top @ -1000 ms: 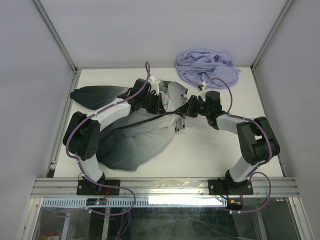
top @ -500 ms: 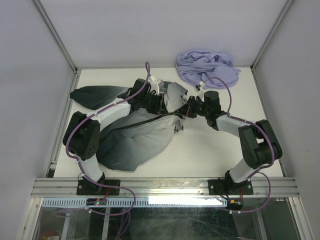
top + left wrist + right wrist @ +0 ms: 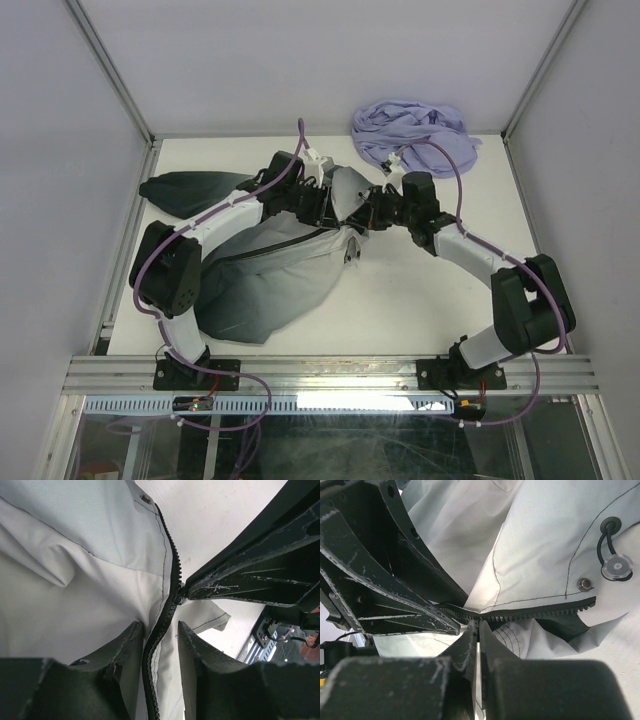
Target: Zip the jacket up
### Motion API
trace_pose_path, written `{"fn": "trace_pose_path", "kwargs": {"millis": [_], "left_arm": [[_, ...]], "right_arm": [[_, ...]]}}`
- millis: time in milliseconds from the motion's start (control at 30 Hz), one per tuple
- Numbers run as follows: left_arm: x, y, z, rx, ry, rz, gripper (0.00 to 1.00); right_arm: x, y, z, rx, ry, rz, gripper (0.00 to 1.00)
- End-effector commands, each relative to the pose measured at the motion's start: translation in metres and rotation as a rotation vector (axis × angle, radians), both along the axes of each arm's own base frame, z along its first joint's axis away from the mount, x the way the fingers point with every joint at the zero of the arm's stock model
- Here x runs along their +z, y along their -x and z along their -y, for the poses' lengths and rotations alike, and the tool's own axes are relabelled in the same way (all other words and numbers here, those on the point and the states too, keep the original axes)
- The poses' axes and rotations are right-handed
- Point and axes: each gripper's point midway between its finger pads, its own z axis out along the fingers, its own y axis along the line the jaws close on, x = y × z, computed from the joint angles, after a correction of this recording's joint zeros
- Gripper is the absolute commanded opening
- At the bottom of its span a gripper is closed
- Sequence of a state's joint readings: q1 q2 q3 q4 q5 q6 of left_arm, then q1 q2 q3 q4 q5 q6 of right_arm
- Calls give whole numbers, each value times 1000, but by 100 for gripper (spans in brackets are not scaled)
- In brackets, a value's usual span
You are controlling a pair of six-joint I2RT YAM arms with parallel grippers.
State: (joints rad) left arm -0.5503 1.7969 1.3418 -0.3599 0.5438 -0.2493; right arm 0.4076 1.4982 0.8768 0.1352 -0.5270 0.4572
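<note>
The jacket [image 3: 270, 280] lies at the table's left middle, light grey fading to black, one sleeve [image 3: 190, 190] stretched far left. My left gripper [image 3: 325, 205] and right gripper [image 3: 367, 215] meet at its collar end. In the left wrist view the left gripper [image 3: 159, 635] is partly open around the light fabric, with the dark zipper [image 3: 170, 565] running between its fingers. In the right wrist view the right gripper [image 3: 479, 622] is shut, its tips pinching the zipper pull where the two tooth rows [image 3: 540, 612] join. The pull itself is hidden.
A lavender cloth garment [image 3: 415, 135] is heaped at the far right corner. A snap button [image 3: 584, 584] and a cord toggle [image 3: 616, 566] sit on the collar beside the zipper's open end. White walls and metal posts [image 3: 130, 100] enclose the table.
Both grippers have risen a little with the collar end. The right arm has stretched out and its elbow has swung right. The jacket front is pulled straighter.
</note>
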Motion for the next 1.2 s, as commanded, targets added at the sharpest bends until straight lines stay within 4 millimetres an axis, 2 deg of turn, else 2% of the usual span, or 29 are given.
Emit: {"fn": "trace_pose_path", "kwargs": {"millis": [0, 133, 233, 267, 400, 533, 633, 767, 933, 1100, 1167], "left_arm": [[20, 7, 8, -86, 29, 55, 34], [20, 8, 5, -86, 14, 63, 23], [29, 5, 4, -83, 8, 83, 3], [36, 3, 3, -79, 3, 101, 0], [70, -2, -7, -57, -40, 174, 0], [87, -2, -20, -27, -100, 200, 0], [94, 3, -27, -14, -117, 202, 0], [96, 9, -38, 11, -138, 206, 0], [99, 5, -53, 86, -176, 224, 0], [104, 13, -59, 73, -175, 255, 0], [101, 18, -61, 58, -177, 259, 0]], "right_arm": [[56, -13, -4, 6, 2, 179, 0], [66, -13, -7, 16, 23, 207, 0], [67, -16, -3, -6, 73, 223, 0], [67, -19, 2, -30, 103, 227, 0], [69, -29, 31, -158, 236, 239, 0], [67, -38, 64, -289, 371, 257, 0], [57, -43, 91, -387, 490, 247, 0], [45, -46, 117, -464, 580, 224, 0], [31, -50, 150, -535, 633, 184, 0], [32, -54, 181, -592, 647, 175, 0], [40, -54, 182, -578, 624, 198, 0]]}}
